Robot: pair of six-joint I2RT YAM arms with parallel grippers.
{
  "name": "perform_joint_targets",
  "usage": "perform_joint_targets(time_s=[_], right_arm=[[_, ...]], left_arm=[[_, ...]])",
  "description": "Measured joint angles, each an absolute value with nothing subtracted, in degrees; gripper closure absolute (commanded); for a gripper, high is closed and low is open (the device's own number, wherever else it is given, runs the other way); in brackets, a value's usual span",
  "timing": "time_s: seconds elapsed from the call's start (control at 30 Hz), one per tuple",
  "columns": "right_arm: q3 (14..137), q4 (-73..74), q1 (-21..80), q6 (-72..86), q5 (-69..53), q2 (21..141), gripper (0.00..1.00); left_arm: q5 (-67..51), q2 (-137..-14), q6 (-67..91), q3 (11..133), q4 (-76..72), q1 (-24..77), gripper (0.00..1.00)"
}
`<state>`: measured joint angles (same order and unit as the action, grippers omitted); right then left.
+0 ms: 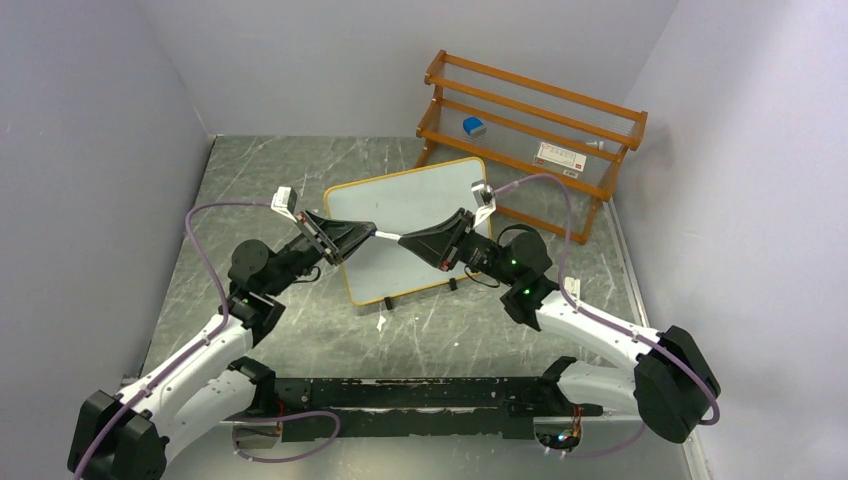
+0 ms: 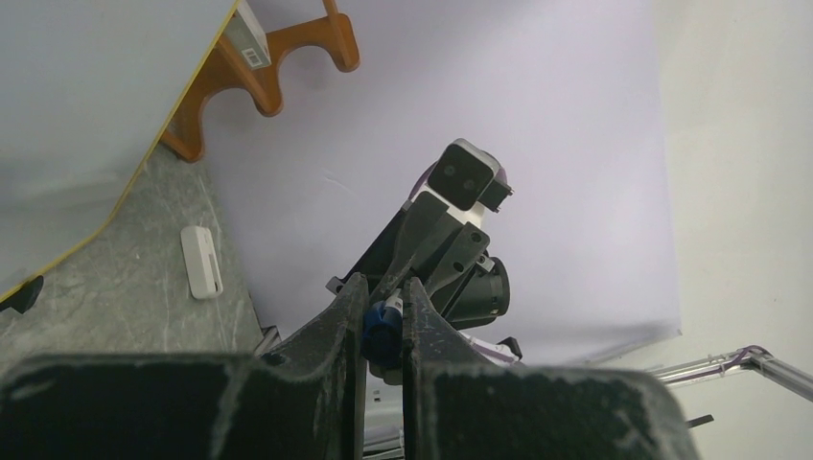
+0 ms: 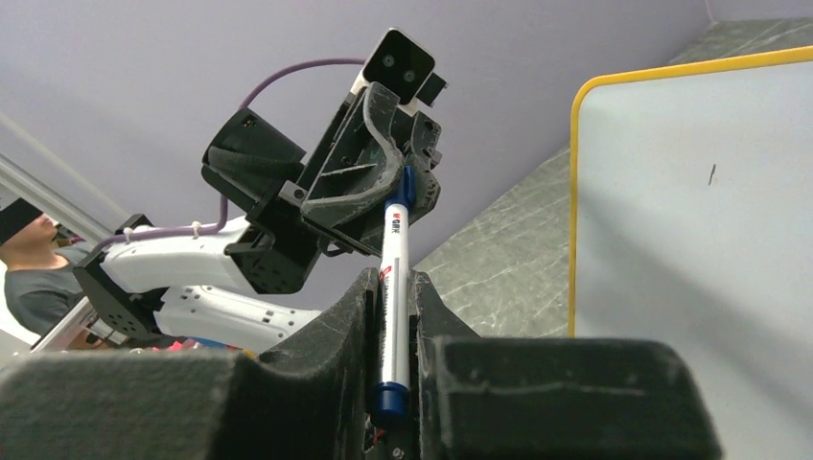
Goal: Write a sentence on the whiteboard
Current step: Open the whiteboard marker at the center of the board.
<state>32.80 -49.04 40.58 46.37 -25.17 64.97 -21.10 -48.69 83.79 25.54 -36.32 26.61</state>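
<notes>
My left gripper is clenched on one blue end of the marker, and my right gripper is clamped tight around its white barrel. The pen is strung between my two hands, its long axis running left to right along the line that joins them. I think the end in my left fingers is the cap, though both ends look blue and I cannot be sure. The whiteboard stands upright behind both hands, about equally near each, with no writing on it. Any pull apart should run straight along the pen.
</notes>
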Motion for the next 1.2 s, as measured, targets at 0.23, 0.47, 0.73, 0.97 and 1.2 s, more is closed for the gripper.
perform_joint_targets(time_s=[0.23,0.47,0.73,0.97,1.2], right_arm=[[33.65,-45.63,39.57,45.93,-27.31,64.75,0.67],[37.41,-39.81,39.05,43.18,-29.47,64.42,0.54],[39.66,-35.99,38.83,41.12,-31.55,64.51,0.61],[39.77,-35.66,38.72,41.1,-32.95,65.52,0.61],[40.1,-35.42,38.72,41.04,-33.23,65.56,0.58]], left_arm=[[-21.71,-49.74,81.17,26.72,-34.52,26.74,0.95],[-21.12,-49.34,78.43,27.81,-33.47,25.96,0.95],[-21.3,-49.78,77.84,28.75,-33.43,25.96,0.95],[-22.55,-50.26,76.66,29.74,-32.8,25.96,0.95],[-23.53,-50.48,75.99,30.35,-31.75,25.96,0.95]])
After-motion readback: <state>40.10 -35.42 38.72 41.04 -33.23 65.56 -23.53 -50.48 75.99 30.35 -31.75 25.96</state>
